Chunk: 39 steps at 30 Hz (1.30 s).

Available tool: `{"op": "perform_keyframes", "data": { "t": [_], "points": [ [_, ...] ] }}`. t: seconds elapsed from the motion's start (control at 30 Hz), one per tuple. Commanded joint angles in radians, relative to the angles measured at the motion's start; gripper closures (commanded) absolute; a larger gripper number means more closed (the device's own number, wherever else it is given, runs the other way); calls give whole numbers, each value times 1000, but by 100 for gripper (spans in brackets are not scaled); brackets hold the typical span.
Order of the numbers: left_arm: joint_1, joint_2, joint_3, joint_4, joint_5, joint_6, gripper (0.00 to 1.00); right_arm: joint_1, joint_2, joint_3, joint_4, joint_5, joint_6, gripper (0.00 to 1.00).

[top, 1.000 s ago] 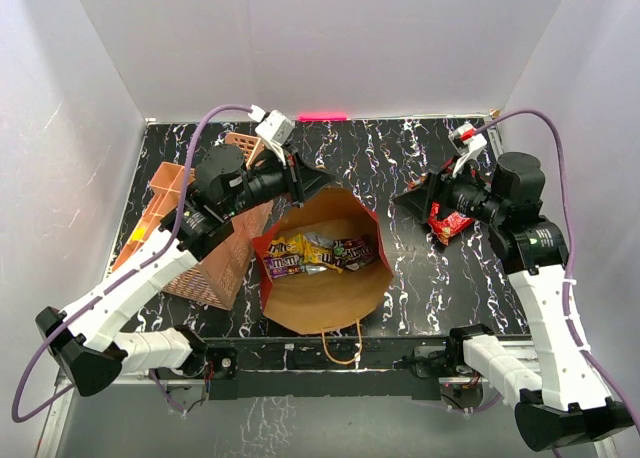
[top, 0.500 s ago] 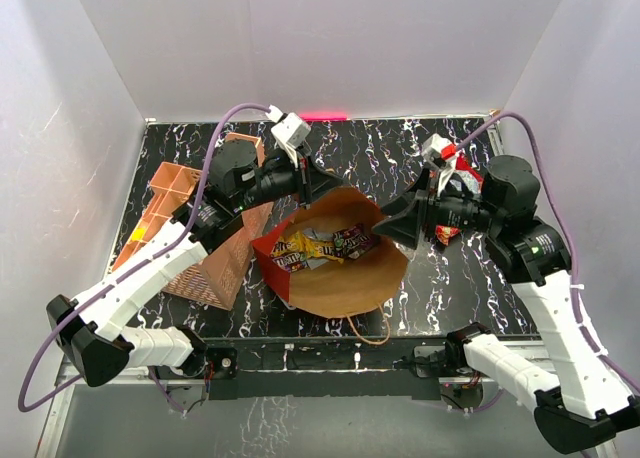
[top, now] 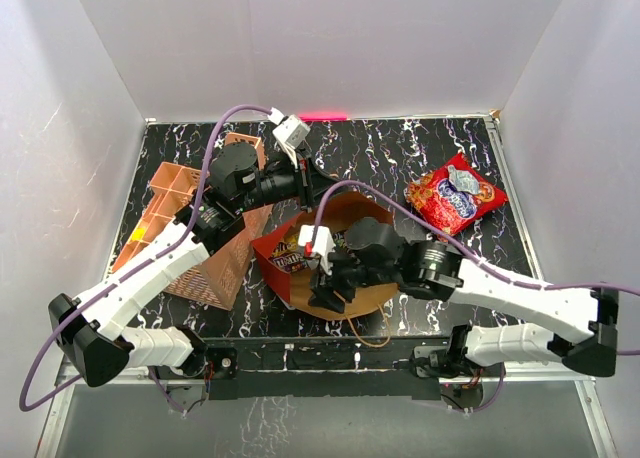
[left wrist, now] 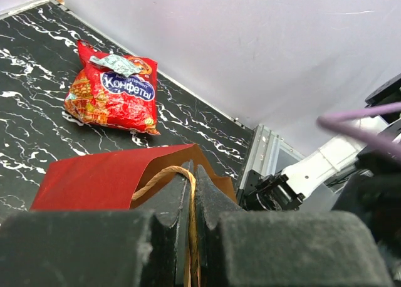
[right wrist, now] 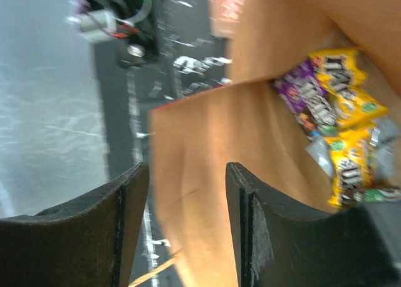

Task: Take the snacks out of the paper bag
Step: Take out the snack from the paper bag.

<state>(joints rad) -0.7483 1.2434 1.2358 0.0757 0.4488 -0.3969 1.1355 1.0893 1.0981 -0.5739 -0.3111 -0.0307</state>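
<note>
Kraft paper bag [top: 352, 208] half-hidden by right end effector [right wrist: 186, 172], spread; left end effector [left wrist: 194, 175] pinching handle [left wrist: 156, 177].

Clock from bag centre in the top view, 12 = back wall. Paper bag [top: 268, 261] mouth is mostly covered by the right arm [top: 500, 293]. Right gripper [right wrist: 188, 224] is above the opening, fingers apart with nothing between them, kraft wall close by. Candy packets [right wrist: 338, 127] are bunched against the inner wall at 9, tight gap. Left gripper [left wrist: 193, 174] is clamped on the handle loop [left wrist: 156, 177] at 12 and blocks the far rim. Lattice organizer [top: 215, 268] sits just beside the bag at 9 with the left arm [top: 150, 273] over it: no side access. Cookie bag [top: 453, 193] lies at 2, well apart. Bare table [top: 400, 148] from 12 to 1 is a free lane.
</note>
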Motion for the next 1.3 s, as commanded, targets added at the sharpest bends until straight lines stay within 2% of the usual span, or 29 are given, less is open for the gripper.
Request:
{"op": "perform_keyframes", "data": {
  "t": [0.0, 0.17, 0.3, 0.43, 0.57, 0.67, 0.83, 1.1, 1.27],
  "points": [
    [-3, -41, 17, 82, 56, -38, 100, 18, 43, 0, 18, 322, -149, 47],
    [-3, -68, -16, 111, 63, -55, 100, 18, -24, -110, 96, 424, -274, 53],
    [-3, -79, -34, 138, 74, -71, 100, 18, -65, -208, 69, 348, -498, 55],
    [-3, -84, -42, 140, 60, -79, 100, 17, -92, -304, 184, 439, -623, 59],
    [-3, -93, -64, 168, 56, -97, 100, 14, -17, -355, 275, 554, -703, 55],
    [-3, -101, -69, 174, 56, -101, 100, -6, 46, -356, 328, 584, -732, 54],
    [-3, -114, -74, 181, 60, -105, 100, -106, 109, -361, 436, 505, -741, 50],
    [-3, -124, -73, 195, 54, -104, 100, -197, 246, -335, 492, 441, -752, 34],
    [-3, -125, -79, 201, 56, -105, 100, -246, 329, -300, 508, 395, -767, 31]
  ]
}}
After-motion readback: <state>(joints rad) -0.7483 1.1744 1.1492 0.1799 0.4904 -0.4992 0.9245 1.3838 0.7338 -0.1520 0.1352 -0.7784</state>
